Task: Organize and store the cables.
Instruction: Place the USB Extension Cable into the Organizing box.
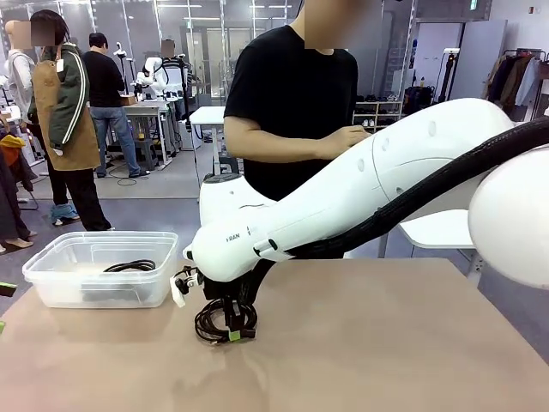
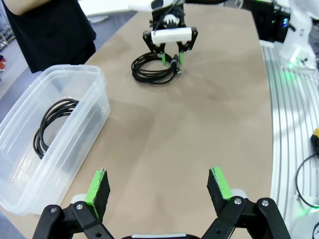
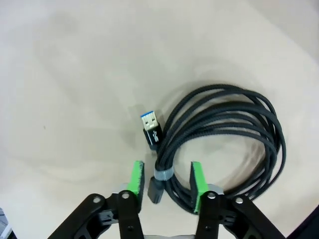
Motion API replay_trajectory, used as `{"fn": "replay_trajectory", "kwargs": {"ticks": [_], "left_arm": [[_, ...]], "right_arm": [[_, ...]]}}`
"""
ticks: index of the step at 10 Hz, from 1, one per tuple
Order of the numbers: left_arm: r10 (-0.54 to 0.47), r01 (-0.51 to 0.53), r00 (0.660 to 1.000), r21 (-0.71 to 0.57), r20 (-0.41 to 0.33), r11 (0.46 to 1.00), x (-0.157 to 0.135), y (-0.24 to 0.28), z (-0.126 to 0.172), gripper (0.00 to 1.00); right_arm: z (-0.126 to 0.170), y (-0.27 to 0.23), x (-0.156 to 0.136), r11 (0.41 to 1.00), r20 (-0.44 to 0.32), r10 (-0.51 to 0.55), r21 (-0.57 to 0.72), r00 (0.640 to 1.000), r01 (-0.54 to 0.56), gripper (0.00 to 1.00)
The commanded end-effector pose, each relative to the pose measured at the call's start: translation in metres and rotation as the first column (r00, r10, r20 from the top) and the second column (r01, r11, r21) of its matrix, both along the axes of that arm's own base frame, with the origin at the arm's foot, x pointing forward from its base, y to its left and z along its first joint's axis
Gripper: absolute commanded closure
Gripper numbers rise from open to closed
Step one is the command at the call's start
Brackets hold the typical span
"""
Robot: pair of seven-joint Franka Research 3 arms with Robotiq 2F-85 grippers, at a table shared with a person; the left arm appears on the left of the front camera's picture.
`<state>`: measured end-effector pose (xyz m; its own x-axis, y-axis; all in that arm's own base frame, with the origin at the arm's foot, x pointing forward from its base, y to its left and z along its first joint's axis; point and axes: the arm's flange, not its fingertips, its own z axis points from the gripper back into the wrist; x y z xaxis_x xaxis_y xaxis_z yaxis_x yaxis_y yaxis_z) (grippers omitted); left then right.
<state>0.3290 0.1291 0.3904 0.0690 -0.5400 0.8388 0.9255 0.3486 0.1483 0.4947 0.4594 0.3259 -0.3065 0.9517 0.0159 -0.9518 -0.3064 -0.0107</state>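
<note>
Right gripper [image 3: 167, 167], released, straddles the coiled black braided cable [image 3: 271, 139], having just let it go. Open and back away from the tied bundle, sparing the blue-tipped metal plug [image 3: 151, 127] just left. Left gripper [image 2: 158, 174] hangs spread near the clear plastic bin [image 2: 94, 99].

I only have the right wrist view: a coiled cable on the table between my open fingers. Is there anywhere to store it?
Observer: Yes, a clear plastic bin stands on the table, to the robot's left of your coiled cable.
Operator: Anything in it?
Observer: One black cable coil lies inside.
Operator: Is the left gripper in the way?
Observer: No, the left gripper hangs open above bare table beside the bin, holding nothing.
</note>
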Motion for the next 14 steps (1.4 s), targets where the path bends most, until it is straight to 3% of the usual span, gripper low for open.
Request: {"fn": "replay_trajectory", "kwargs": {"ticks": [1,2,7,11,14], "left_arm": [[0.013,-0.013,1.0,0.002,0.0,1.0,0.007,-0.016,0.006,0.0],[-0.003,0.003,1.0,0.018,-0.002,1.0,0.012,-0.029,0.009,0.0],[-0.071,0.076,0.996,0.122,-0.051,0.99,0.044,-0.139,0.032,0.0],[-0.092,0.125,0.989,0.306,-0.119,0.944,0.061,-0.261,0.037,0.0],[-0.066,0.136,0.982,0.413,-0.179,0.9,0.079,-0.344,0.034,0.0]], "right_arm": [[0.022,-0.029,-0.02,0.996,0.001,-0.071,0.054,0.997,0.071,0.07],[0.035,-0.051,-0.024,0.99,0.017,-0.11,0.086,0.994,0.108,0.0],[0.071,-0.192,-0.063,0.928,0.013,-0.256,0.283,0.967,0.242,0.0],[0.073,-0.304,-0.099,0.844,-0.001,-0.353,0.431,0.936,0.319,0.0],[0.068,-0.388,-0.13,0.744,-0.018,-0.423,0.564,0.906,0.358,0.0]]}}
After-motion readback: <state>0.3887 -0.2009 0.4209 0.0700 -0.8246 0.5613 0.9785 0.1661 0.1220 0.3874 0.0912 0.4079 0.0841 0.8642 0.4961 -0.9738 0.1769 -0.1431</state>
